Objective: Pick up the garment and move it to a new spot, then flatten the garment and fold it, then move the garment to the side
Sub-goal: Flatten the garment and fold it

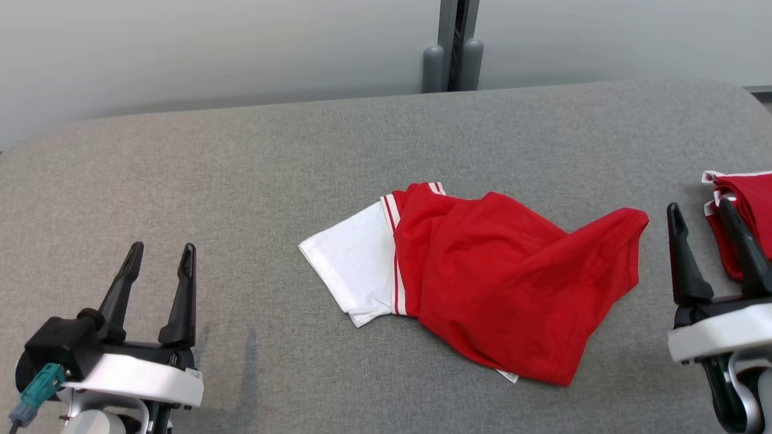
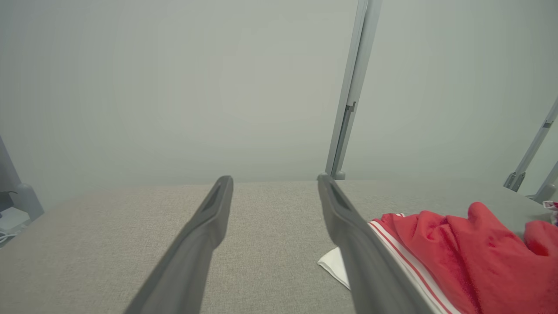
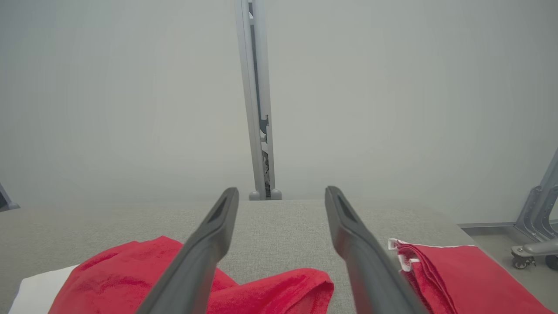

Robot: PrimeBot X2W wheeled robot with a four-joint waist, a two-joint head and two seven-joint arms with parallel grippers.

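Fingers (image 1: 183, 295) apart, clear of garment (image 1: 512, 289)

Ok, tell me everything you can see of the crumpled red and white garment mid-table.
The garment is soft red fabric with a white section at its left end, edged by red-and-white stripes. It lies crumpled and loosely doubled over, not flat, near the middle of the grey table. A small white label peeks from under its near edge. It touches the table alone; the left tool and right tool stand open, clear of it.
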